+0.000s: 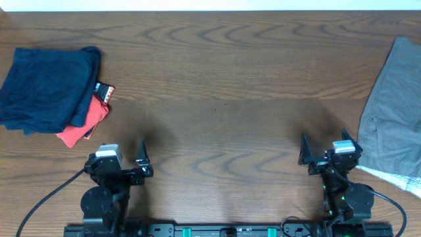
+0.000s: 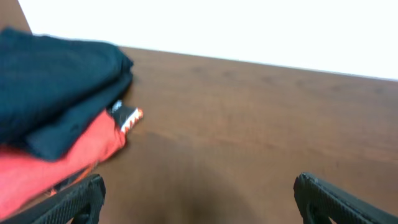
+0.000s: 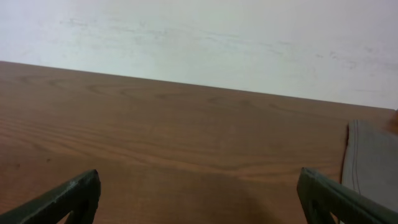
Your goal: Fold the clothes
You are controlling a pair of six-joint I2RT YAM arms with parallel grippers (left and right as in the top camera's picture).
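A folded dark navy garment (image 1: 46, 89) lies at the far left of the table on top of a folded red garment (image 1: 85, 122) with a small label (image 1: 104, 92). Both show in the left wrist view, the navy garment (image 2: 56, 87) over the red garment (image 2: 43, 168). A grey garment (image 1: 395, 112) lies unfolded at the right edge and shows in the right wrist view (image 3: 373, 162). My left gripper (image 1: 125, 161) is open and empty near the front edge, just in front of the stack. My right gripper (image 1: 325, 153) is open and empty, just left of the grey garment.
The wooden table (image 1: 217, 85) spans the view, with a pale wall beyond its far edge (image 3: 199, 37). The arm bases and cables sit along the front edge (image 1: 217, 227).
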